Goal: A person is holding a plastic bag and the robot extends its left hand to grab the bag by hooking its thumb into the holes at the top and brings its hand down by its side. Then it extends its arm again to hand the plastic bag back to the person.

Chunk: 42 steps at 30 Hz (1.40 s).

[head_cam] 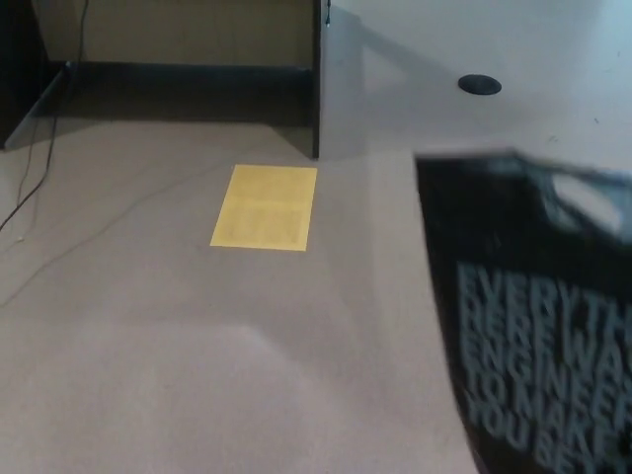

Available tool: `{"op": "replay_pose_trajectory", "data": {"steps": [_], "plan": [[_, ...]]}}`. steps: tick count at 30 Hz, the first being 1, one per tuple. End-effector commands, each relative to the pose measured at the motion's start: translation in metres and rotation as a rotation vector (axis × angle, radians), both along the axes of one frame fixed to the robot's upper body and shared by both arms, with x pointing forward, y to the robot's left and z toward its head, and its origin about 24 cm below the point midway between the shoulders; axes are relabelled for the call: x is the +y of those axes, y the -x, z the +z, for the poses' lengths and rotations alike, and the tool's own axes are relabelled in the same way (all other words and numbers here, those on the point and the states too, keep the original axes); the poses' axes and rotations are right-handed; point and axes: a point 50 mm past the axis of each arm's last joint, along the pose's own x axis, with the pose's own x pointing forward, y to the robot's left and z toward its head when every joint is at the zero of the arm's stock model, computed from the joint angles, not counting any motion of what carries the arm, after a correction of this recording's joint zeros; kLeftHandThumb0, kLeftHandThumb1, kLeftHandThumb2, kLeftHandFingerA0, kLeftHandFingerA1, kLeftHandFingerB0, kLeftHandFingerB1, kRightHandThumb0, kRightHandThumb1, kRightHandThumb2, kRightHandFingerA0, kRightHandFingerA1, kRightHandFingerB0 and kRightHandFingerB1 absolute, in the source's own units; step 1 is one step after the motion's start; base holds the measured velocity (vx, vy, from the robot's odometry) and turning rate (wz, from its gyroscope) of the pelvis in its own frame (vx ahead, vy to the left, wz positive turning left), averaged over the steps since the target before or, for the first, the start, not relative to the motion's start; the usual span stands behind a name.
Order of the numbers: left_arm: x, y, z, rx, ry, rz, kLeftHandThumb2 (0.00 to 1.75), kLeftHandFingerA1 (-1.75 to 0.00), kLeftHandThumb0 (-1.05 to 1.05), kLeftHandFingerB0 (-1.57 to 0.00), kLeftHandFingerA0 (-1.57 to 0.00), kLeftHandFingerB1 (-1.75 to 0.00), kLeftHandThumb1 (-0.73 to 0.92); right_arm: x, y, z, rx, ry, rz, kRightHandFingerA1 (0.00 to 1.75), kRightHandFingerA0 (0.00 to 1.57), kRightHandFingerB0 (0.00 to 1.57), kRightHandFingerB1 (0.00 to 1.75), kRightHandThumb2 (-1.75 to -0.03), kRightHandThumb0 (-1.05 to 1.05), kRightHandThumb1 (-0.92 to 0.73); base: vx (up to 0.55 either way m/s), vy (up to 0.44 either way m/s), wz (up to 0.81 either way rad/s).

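**Bag at right edge, no hand in frame**

A black plastic bag [528,316] with pale block lettering is filling the lower right of the head view, blurred, cut off by the right and bottom edges. One handle hole [590,200] is showing near its top, by the right edge. Someone is holding up the bag; it is hanging over the floor [178,365]. Whoever is holding it is out of frame. Neither robot hand is showing, so I cannot tell how the fingers are set.

Risks, as judged:
- The hole is sitting at the frame's margin and smeared; a thumb aimed there could be missing it or snagging the film beside it.
- A swaying bag would be shifting the hole during the reach.

Room: the floor is lying open across the left and centre. A yellow sheet [265,206] is lying flat mid-floor, well apart from the bag. A dark partition edge [317,79] is standing at top centre, a cable [39,168] trailing at the left, and a round black floor fitting [479,85] at upper right.
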Motion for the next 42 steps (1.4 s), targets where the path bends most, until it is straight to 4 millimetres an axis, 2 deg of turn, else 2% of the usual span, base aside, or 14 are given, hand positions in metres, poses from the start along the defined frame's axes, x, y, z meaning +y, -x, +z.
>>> {"op": "replay_pose_trajectory", "data": {"steps": [1,2,3,4,5,13,23,27,28,31,32,35,40,42], "plan": [[-0.041,-0.019,0.098,-0.625,0.017,-0.203,0.88,-0.50,-0.30,0.00,-0.02,-0.47,0.32,-0.010,0.024,-0.008,0.050,0.024,0.003,0.47,0.68,0.59,0.42,-0.62,-0.41,-0.64,0.00,0.000,0.00],[-0.046,-0.020,0.110,-0.662,0.006,-0.229,0.89,-0.50,-0.31,0.00,-0.01,-0.48,0.34,-0.010,0.026,-0.009,0.053,0.020,-0.003,0.46,0.70,0.62,0.41,-0.60,-0.37,-0.68,0.00,0.000,0.00],[-0.054,-0.022,0.127,-0.726,0.011,-0.272,0.67,-0.41,-0.57,-0.04,-0.04,-0.35,0.32,-0.010,0.029,-0.010,0.057,0.014,-0.008,0.46,0.71,0.62,0.41,-0.60,-0.37,-0.68,0.00,0.000,0.00],[-0.060,-0.023,0.139,-0.774,0.025,-0.300,0.60,-0.35,-0.54,-0.12,-0.09,-0.28,0.46,-0.011,0.031,-0.011,0.062,0.014,-0.008,0.45,0.69,0.61,0.41,-0.61,-0.37,-0.69,0.00,0.000,0.00],[-0.067,-0.024,0.152,-0.827,0.039,-0.328,0.70,-0.42,-0.50,-0.07,-0.02,-0.37,0.31,-0.011,0.034,-0.012,0.068,0.020,-0.006,0.45,0.69,0.61,0.40,-0.61,-0.38,-0.69,0.00,0.000,0.00],[-0.113,-0.030,0.238,-1.099,-0.010,-0.489,0.74,-0.30,-0.71,-0.11,-0.11,-0.18,0.42,-0.011,0.038,-0.014,0.073,0.024,-0.003,0.46,0.71,0.62,0.41,-0.61,-0.38,-0.69,0.00,0.000,0.00],[-0.159,-0.033,0.299,-1.297,-0.035,-0.638,0.78,-0.14,-0.65,-0.03,-0.08,-0.17,0.41,-0.011,0.042,-0.016,0.093,0.017,-0.014,0.45,0.68,0.62,0.41,-0.60,-0.37,-0.68,0.00,0.000,0.00],[-0.175,-0.035,0.315,-1.350,-0.070,-0.667,0.79,-0.18,-0.64,-0.03,-0.06,-0.17,0.41,-0.011,0.041,-0.015,0.087,0.020,-0.007,0.46,0.70,0.63,0.41,-0.60,-0.38,-0.68,0.00,0.000,0.00],[-0.177,-0.035,0.317,-1.360,-0.073,-0.674,0.56,-0.24,-0.65,0.00,-0.04,-0.20,0.53,-0.011,0.040,-0.015,0.085,0.021,-0.007,0.46,0.70,0.63,0.41,-0.60,-0.38,-0.68,0.00,0.000,0.00],[-0.188,-0.036,0.321,-1.376,-0.087,-0.677,0.81,-0.27,-0.65,0.00,-0.07,-0.18,0.42,-0.011,0.038,-0.015,0.083,0.024,-0.009,0.45,0.69,0.63,0.41,-0.60,-0.39,-0.68,0.00,0.000,0.00],[-0.197,-0.039,0.322,-1.366,-0.085,-0.703,0.78,-0.19,-0.76,-0.11,-0.12,-0.04,0.47,-0.010,0.038,-0.014,0.082,0.028,-0.001,0.45,0.69,0.61,0.40,-0.61,-0.39,-0.69,0.00,0.000,0.00],[-0.210,-0.041,0.323,-1.337,-0.081,-0.718,0.80,-0.15,-0.78,-0.12,-0.13,-0.08,0.49,-0.010,0.037,-0.014,0.077,0.026,0.010,0.46,0.69,0.61,0.41,-0.61,-0.39,-0.69,0.00,0.000,0.00],[-0.230,-0.048,0.322,-1.308,-0.091,-0.720,0.81,-0.44,-0.61,0.00,-0.08,-0.29,0.39,-0.010,0.036,-0.013,0.078,0.032,0.016,0.45,0.68,0.61,0.40,-0.61,-0.38,-0.69,0.00,0.000,0.00],[-0.238,-0.052,0.321,-1.298,-0.092,-0.723,0.76,-0.40,-0.69,-0.06,-0.12,-0.27,0.44,-0.010,0.036,-0.013,0.071,0.027,0.016,0.45,0.69,0.61,0.41,-0.61,-0.38,-0.69,0.00,0.000,0.00]]}}
